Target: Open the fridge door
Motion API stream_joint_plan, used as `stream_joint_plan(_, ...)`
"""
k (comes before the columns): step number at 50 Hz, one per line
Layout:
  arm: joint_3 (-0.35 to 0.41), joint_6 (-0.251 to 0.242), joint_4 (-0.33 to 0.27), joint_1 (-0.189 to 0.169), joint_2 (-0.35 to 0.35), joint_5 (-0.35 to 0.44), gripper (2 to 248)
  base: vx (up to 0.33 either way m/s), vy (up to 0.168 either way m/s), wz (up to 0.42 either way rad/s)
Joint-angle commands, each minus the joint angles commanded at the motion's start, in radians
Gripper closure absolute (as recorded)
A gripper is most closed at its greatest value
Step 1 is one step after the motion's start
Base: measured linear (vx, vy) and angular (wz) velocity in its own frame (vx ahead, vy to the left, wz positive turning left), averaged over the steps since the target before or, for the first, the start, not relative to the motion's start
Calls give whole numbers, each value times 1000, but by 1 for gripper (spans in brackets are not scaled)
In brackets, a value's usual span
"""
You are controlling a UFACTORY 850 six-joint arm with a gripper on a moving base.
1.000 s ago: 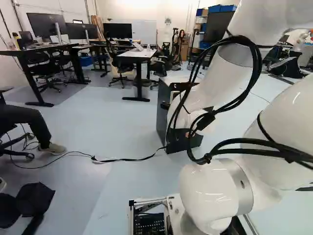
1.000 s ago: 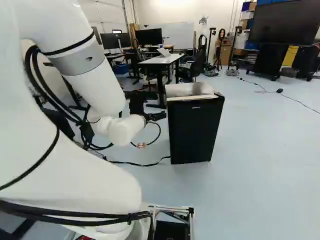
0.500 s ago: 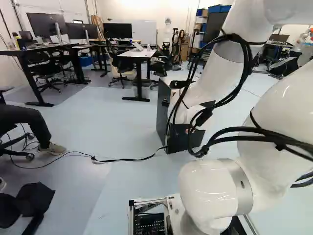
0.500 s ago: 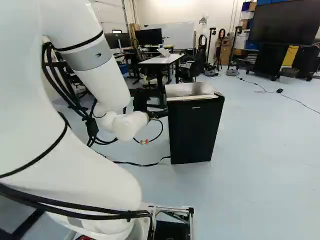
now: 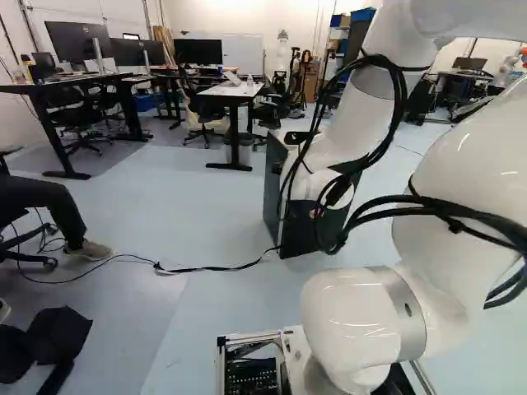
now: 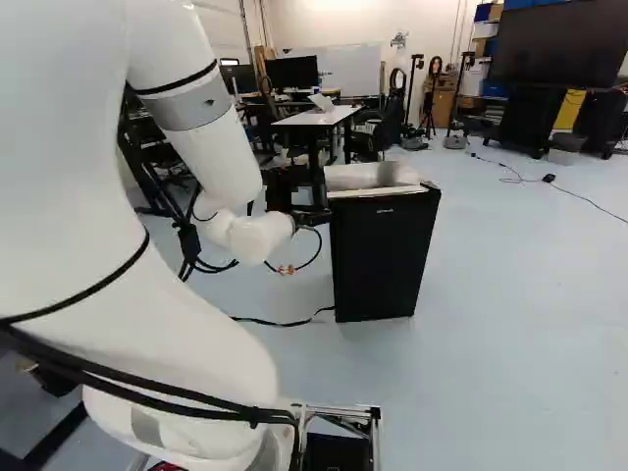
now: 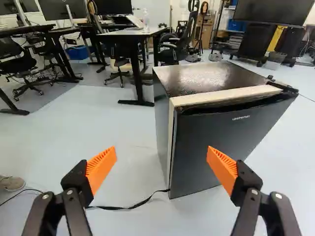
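Shifts the arm (image 6: 201,152) rightward in the right base view, with gripper (image 6: 322,219) spread wide, empty, beside the central fridge (image 6: 383,257).

Desks (image 5: 235,90) and monitors (image 5: 198,52) line a white wall (image 5: 222,16).

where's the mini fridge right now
The mini fridge stands on the floor ahead of the open gripper, right of the middle in the right base view, with a black cable beside its foot.
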Motion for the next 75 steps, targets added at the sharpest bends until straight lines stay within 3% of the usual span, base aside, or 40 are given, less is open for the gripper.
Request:
stream_joint_plan(24,-60,0,100,45,-59,0,3,0,0,0)
stream_joint_plan(54,-108,0,265,138,-105,0,3,0,0,0)
stream_joint_plan(75,-195,0,383,186,-184,0,3,0,0,0)
